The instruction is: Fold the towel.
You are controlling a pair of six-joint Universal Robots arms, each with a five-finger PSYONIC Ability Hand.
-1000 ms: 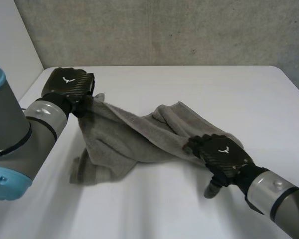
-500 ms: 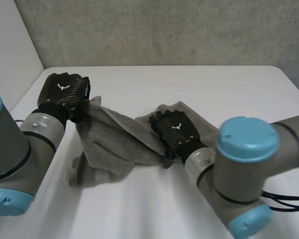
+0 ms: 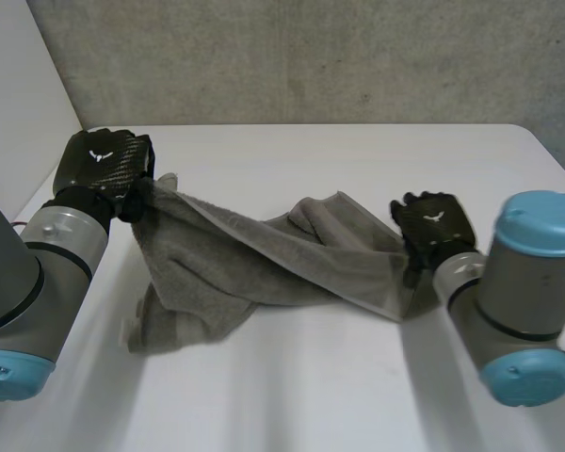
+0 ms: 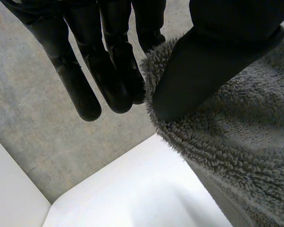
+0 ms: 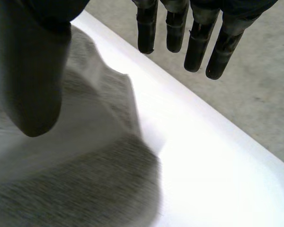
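No legible txt; white emblem on left hand (image 3: 102,160) & right hand (image 3: 433,224).

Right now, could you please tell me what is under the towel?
Bare white table shows around the towel. The left hand pinches one corner up, so table shows below that corner. What lies beneath the bunched middle is covered.

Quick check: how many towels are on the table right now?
1. One grey towel stretches twisted across the white table, one end pinched by the left hand, its other end beside the right hand. Bunched folds could hide another, though unlikely.
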